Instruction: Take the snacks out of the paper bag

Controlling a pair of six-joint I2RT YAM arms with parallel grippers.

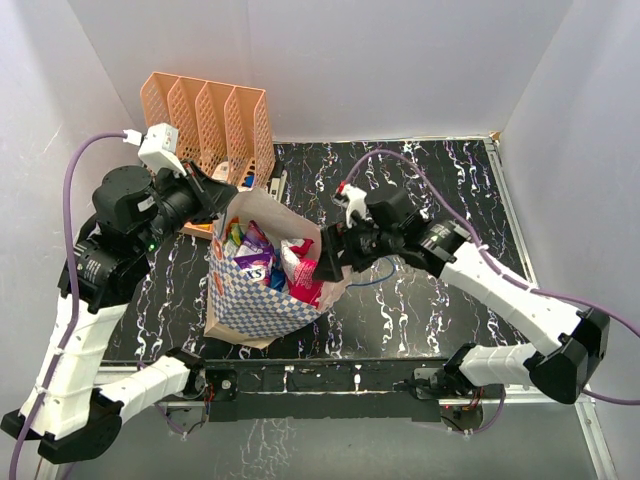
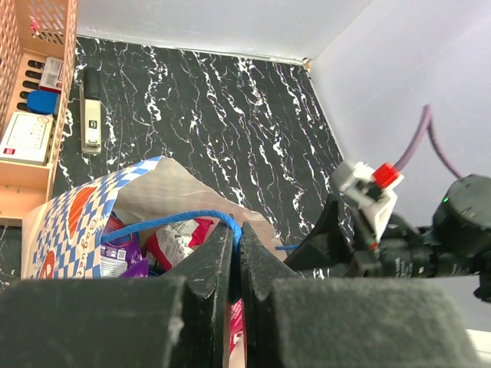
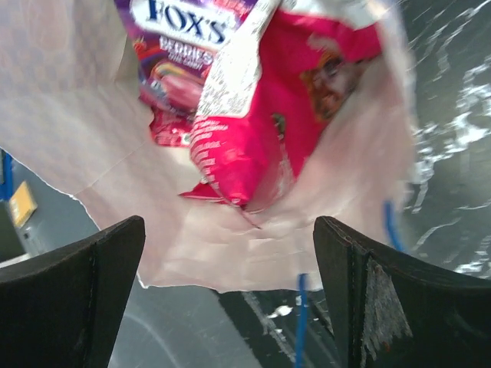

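The blue-and-white checkered paper bag stands open left of the table's middle. Snacks fill it: a magenta pouch, a purple pouch and others. My left gripper is at the bag's far rim, shut on the bag's blue cord handle. The bag and a purple pouch show below it. My right gripper is open at the bag's right rim. In its view the gripper straddles the cream wall, above a magenta pouch and a purple FOX'S pouch.
A peach slotted file rack stands behind the bag at the back left, holding small boxes. A slim black-and-white object lies beside it. The bag's other blue cord trails on the black marbled table. White walls enclose the table.
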